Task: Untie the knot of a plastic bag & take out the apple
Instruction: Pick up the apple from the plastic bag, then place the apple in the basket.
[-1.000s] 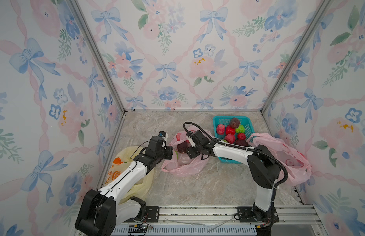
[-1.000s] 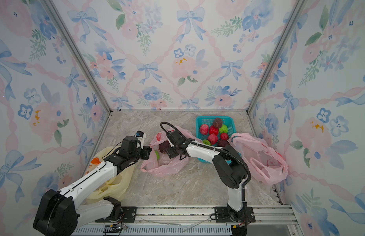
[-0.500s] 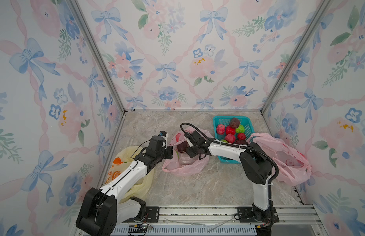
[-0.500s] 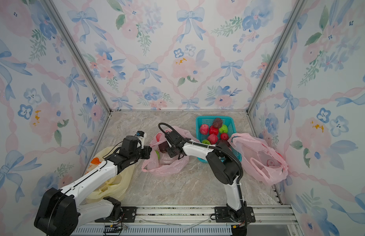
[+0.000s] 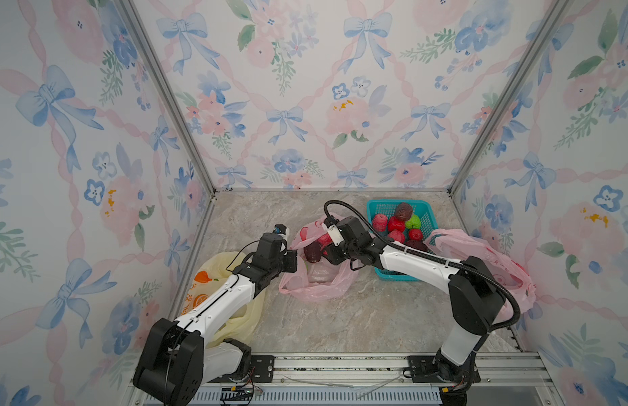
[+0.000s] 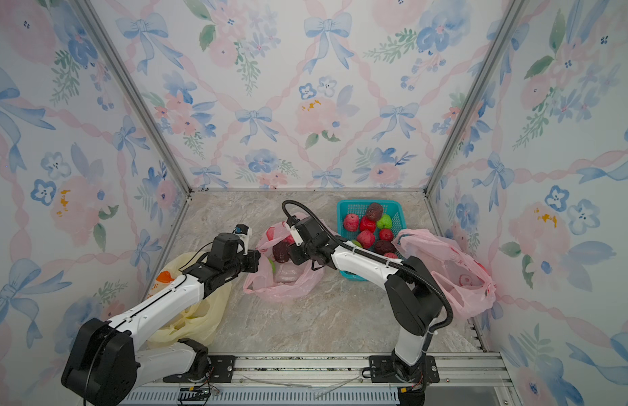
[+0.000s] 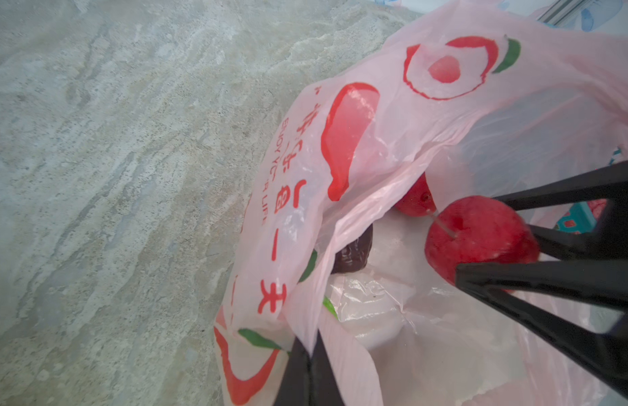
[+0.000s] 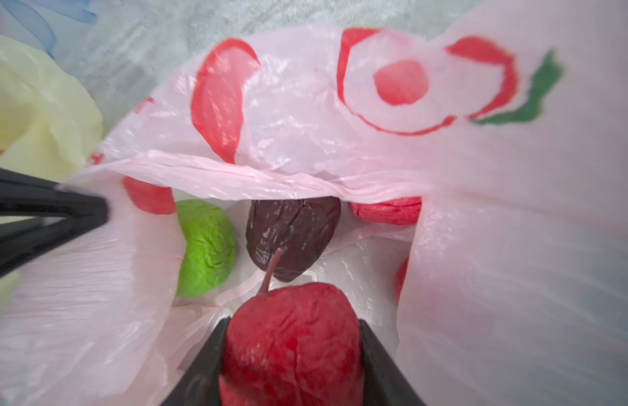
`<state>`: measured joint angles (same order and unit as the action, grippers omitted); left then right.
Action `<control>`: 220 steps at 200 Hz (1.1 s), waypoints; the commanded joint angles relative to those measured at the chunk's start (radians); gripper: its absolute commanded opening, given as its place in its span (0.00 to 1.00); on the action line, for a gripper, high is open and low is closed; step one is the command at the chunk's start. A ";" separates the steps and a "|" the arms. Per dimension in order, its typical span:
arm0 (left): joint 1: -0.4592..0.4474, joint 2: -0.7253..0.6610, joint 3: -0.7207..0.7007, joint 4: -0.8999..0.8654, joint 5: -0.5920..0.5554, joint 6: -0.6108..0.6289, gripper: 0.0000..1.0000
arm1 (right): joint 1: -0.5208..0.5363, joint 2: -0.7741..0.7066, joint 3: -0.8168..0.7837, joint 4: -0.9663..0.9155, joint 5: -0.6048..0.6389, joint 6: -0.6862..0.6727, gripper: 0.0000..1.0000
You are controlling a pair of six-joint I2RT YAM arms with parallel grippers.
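The pink plastic bag (image 5: 316, 281) lies with its mouth wide open in the middle of the floor in both top views; the knot is out of view. My left gripper (image 7: 310, 353) is shut on the bag's rim, pinching the film at the left side of the mouth (image 5: 294, 262). My right gripper (image 8: 293, 325) reaches into the mouth from the right and is shut on a red apple (image 8: 291, 351), stem pointing away from the jaws. The left wrist view shows that apple (image 7: 477, 235) between the right fingers (image 7: 551, 281). A dark brown fruit (image 8: 291, 235), a green one (image 8: 207, 246) and another red one (image 8: 386, 211) lie deeper inside.
A teal basket (image 5: 386, 203) with several fruit stands just right of the bag, under the right forearm. Another pink bag (image 5: 481, 256) slumps against the right wall. A pale yellow bag (image 5: 235, 316) lies under the left arm by the left wall.
The right gripper's jaws have closed in onto the red apple inside the bag, and the gripper has risen a little. The left gripper has kept its hold on the rim.
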<state>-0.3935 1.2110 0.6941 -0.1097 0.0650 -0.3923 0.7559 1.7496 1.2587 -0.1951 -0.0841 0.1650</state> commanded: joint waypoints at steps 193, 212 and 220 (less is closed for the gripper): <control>-0.019 0.033 0.086 0.013 -0.007 0.044 0.00 | -0.540 -0.275 -0.190 -0.361 0.218 0.023 0.44; -0.021 0.038 0.087 0.013 -0.004 0.043 0.00 | -0.550 -0.229 -0.188 -0.365 0.221 0.017 0.49; -0.022 0.039 0.087 0.013 -0.004 0.042 0.00 | -0.553 -0.213 -0.188 -0.363 0.217 0.017 0.50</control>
<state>-0.4065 1.2392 0.7582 -0.0994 0.0494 -0.3660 0.2234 1.4895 1.0763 -0.5217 0.1028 0.2035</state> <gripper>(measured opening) 0.047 0.490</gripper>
